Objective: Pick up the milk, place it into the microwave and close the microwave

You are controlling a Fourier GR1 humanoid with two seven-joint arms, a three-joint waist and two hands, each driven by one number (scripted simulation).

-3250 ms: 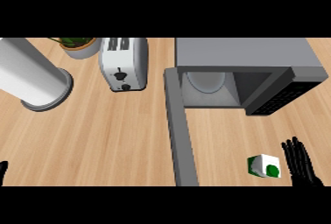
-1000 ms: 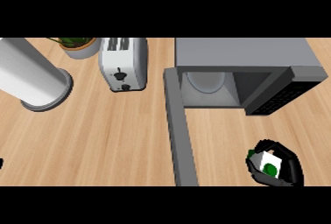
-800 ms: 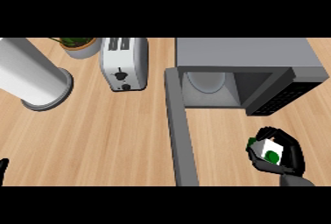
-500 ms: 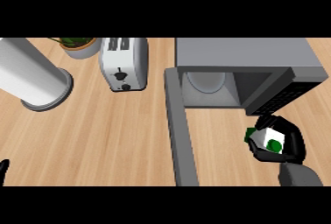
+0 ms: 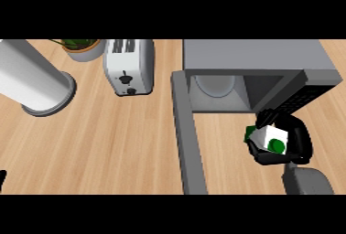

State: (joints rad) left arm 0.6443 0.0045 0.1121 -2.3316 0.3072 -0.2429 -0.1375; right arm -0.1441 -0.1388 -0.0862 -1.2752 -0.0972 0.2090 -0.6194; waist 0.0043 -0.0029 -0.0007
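Observation:
The milk (image 5: 269, 138) is a small white carton with a green spot. My right hand (image 5: 294, 145) is curled round it, just in front of the microwave's open mouth. The grey microwave (image 5: 256, 59) stands at the back right, with a white plate (image 5: 215, 85) inside its cavity. Its door (image 5: 187, 137) is swung open and runs toward me, left of the milk. Only a black sliver of my left hand (image 5: 2, 176) shows at the lower left edge.
A white toaster (image 5: 127, 66) stands at the back, left of the microwave. A potted plant (image 5: 82, 47) sits to the left of it. A tall white cylinder (image 5: 30, 81) leans at the far left. Bare wooden counter (image 5: 108, 146) lies between the door and the left edge.
My right hand closed on the milk and carried it away from me, up to the microwave's opening. The left hand has stayed at the lower left edge.

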